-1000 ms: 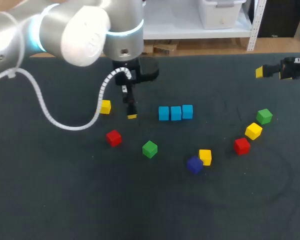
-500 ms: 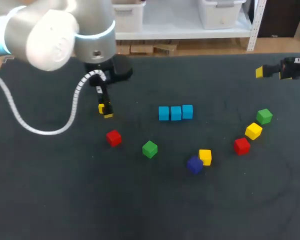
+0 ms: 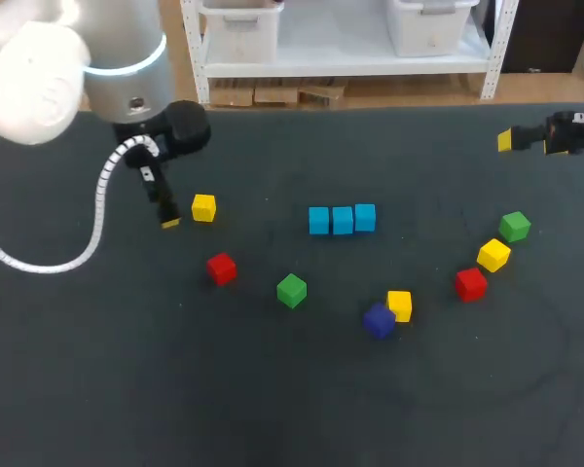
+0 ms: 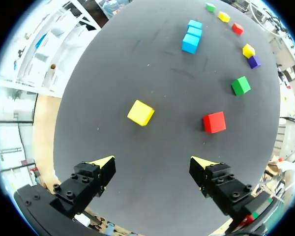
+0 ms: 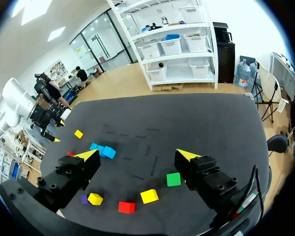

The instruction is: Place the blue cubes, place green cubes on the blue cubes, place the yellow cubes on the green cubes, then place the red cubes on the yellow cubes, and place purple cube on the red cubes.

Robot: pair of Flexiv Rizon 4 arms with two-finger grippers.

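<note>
The row of three plain blue cubes (image 3: 343, 220) sits near the middle of the dark grey desk (image 3: 273, 409). The cubes stand side by side, touching or very nearly so. The row's long axis runs across the desk from the robot's left to its right, with the right-hand cube set slightly farther back than the other two. The tops of all three are bare.

The other cubes lie singly on the desk surface. Left of the row are a lone yellow cube (image 3: 203, 207), a red cube (image 3: 221, 268) nearer the robot, and a green cube (image 3: 291, 290) between that red cube and the row. In front of the row, the dark purple cube (image 3: 378, 320) sits against a second yellow cube (image 3: 400, 305). To the right, a loose arc holds a second red cube (image 3: 471, 284), a third yellow cube (image 3: 493, 255) and a second green cube (image 3: 514, 227).

The left end effector (image 4: 152, 161) has its fingers spread wide and holds nothing. It hangs over the left part of the desk, just beside the lone yellow cube, which lies ahead of the gap between its fingers.

The right end effector (image 5: 136, 155) also has its fingers apart and is empty. It is at the far right edge of the desk, apart from every cube.
</note>
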